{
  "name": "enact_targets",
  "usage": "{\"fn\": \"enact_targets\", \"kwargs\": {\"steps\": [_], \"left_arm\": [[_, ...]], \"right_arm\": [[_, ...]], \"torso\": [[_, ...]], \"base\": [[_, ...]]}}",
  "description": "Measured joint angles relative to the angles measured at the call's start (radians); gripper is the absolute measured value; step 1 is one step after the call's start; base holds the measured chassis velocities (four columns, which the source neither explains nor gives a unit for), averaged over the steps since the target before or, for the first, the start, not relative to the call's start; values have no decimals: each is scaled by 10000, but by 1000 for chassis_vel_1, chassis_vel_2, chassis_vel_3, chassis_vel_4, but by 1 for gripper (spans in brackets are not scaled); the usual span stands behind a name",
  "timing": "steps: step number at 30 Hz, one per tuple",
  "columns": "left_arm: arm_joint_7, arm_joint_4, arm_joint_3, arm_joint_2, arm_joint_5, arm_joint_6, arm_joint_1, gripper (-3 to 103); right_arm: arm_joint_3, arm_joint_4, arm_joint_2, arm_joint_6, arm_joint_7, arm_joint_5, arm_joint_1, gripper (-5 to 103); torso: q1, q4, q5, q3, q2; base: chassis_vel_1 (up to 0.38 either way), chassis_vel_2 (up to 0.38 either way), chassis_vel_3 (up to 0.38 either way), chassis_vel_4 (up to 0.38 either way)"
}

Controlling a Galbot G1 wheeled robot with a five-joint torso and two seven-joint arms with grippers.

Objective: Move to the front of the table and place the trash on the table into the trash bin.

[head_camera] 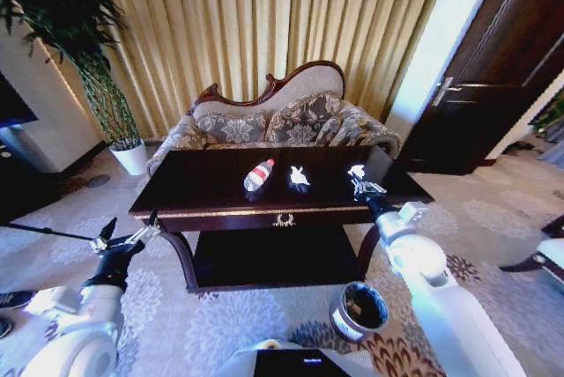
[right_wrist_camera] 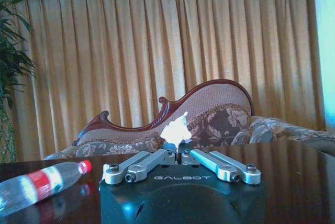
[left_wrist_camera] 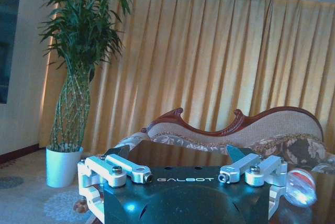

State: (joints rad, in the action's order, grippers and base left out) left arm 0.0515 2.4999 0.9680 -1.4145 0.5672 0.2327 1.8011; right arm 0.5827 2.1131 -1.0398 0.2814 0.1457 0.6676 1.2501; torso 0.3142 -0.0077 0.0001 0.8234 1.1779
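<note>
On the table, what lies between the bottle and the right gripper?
In the head view, one paper wad lies on the table between the bottle and the right gripper, which is shut on a second wad.

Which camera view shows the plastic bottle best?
The right wrist view: the bottle lies on its side on the table, its red label and cap clear. The head view shows the whole bottle but small. The left wrist view catches part of it beside the left gripper.
</note>
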Motion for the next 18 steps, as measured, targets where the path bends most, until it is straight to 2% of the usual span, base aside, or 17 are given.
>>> {"fn": "enact_targets", "kwargs": {"steps": [6, 11, 16, 18], "left_arm": [[0, 0, -15, -26, -10, 0, 18, 100], [-4, 0, -34, -41, -15, -1, 18, 100], [-9, 0, -28, -42, -14, -2, 12, 100], [-15, 0, -16, -44, -12, -7, 10, 100]], "right_arm": [[-14, -16, -101, 21, -40, -150, 102, 1], [-41, -453, -365, 293, -118, -443, 370, 1], [-27, -1985, -638, 346, -153, -957, 580, 1], [-27, -3182, -757, 343, -154, -1109, 562, 1]], "torso": [[-7, 4, -3, -3, 5], [-11, 1, -2, -5, 9], [-2, 2, 1, 3, -1], [11, 2, 0, 6, -7]], "base": [[258, -234, -233, 247], [88, -102, -119, 128], [0, 0, 0, 0], [-15, 59, 41, -51]]}}
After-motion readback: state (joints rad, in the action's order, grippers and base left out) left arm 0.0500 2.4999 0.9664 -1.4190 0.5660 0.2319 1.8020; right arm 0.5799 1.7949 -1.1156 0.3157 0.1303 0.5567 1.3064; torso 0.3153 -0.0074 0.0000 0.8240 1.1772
